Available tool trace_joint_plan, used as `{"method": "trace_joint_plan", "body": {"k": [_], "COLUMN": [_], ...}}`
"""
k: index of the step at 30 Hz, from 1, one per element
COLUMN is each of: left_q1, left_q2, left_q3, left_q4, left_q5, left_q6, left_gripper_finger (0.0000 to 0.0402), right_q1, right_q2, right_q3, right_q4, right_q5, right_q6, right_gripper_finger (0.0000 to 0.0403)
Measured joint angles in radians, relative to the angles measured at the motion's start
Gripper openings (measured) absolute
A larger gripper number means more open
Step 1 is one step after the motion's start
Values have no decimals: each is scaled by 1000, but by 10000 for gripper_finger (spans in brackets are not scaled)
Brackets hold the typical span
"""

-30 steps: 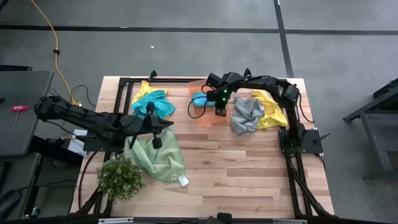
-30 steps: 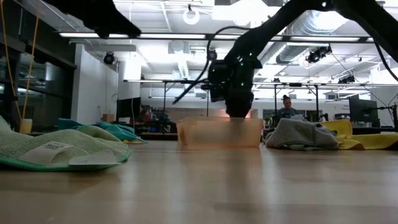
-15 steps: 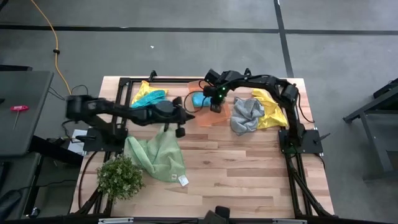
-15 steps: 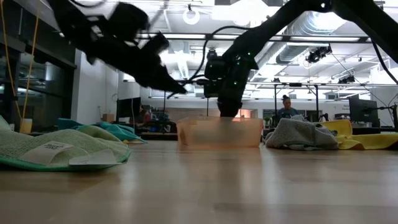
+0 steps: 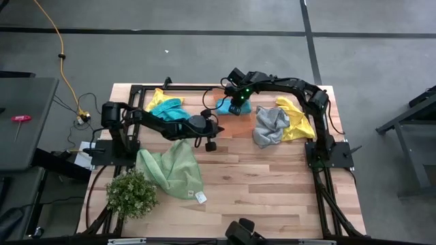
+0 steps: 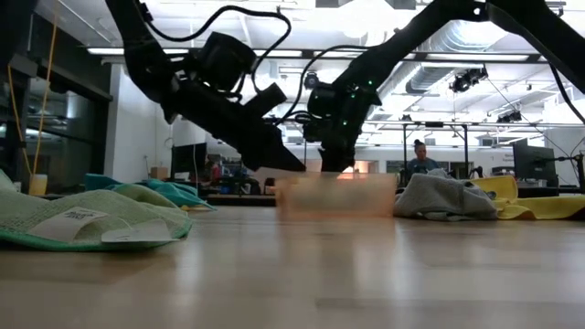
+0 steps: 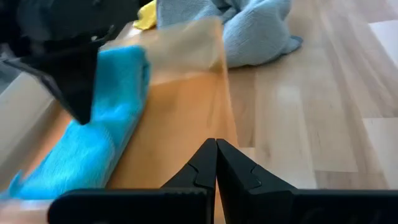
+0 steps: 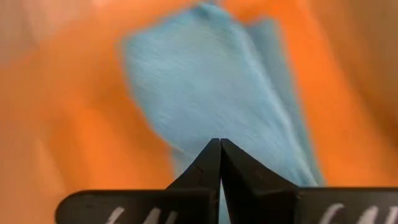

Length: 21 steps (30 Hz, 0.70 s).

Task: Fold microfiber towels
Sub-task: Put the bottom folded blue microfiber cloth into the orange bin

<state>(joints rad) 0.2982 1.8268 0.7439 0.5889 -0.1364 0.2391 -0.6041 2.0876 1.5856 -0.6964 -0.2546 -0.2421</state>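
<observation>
Overhead and level views of a wooden surface (image 5: 272, 184) partway through a towel-folding task. One blue towel (image 5: 225, 107), already compact, lies inside the orange bin (image 5: 235, 126) at the far middle of the surface; it appears to be the only piece put away, so the task is judged to be at an early stage. The right tool (image 5: 235, 109), its fingers clenched together on nothing, hangs directly over this towel, and the right wrist view shows the closed tips just above the blue cloth (image 8: 217, 93) with orange plastic around it. The left tool (image 5: 216, 128), likewise clenched and empty, reaches across from the left side to the near edge of the bin; whether it touches the plastic cannot be told, and in the left wrist view its closed tips point along the bin wall (image 7: 186, 99) beside the blue towel (image 7: 93, 130). Still to be folded, as far as visible: a light green towel (image 5: 172, 170) with a small white tag (image 5: 200, 198), spread loosely at the near left; a teal towel (image 5: 178, 114) and a yellow towel (image 5: 158, 102) bunched together at the far left; a grey towel (image 5: 270, 126) crumpled beside another yellow towel (image 5: 300, 122) at the far right. A small green plant (image 5: 131, 194) stands at the near left corner, clear of the work.
</observation>
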Motion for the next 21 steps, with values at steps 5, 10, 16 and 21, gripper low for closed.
{"method": "trace_joint_plan", "body": {"k": [5,10,16,21], "left_q1": [1,3,3,3], "left_q2": [-2,-12,-12,-11], "left_q3": [3,3,2,2], "left_q4": [-17,-42,-41,-40], "left_q5": [-3,-4,-6,-6], "left_q6": [17,18,16,16], "left_gripper_finger": [0,0,0,0], "right_q1": [11,26,70,102], "right_q2": [0,0,0,0], "right_q3": [0,0,0,-2], "right_q4": [-56,-120,-212,-248], "right_q5": [-49,-157,-171,-194], "right_q6": [-22,-135,-311,-445], "right_gripper_finger": [0,0,0,0]}}
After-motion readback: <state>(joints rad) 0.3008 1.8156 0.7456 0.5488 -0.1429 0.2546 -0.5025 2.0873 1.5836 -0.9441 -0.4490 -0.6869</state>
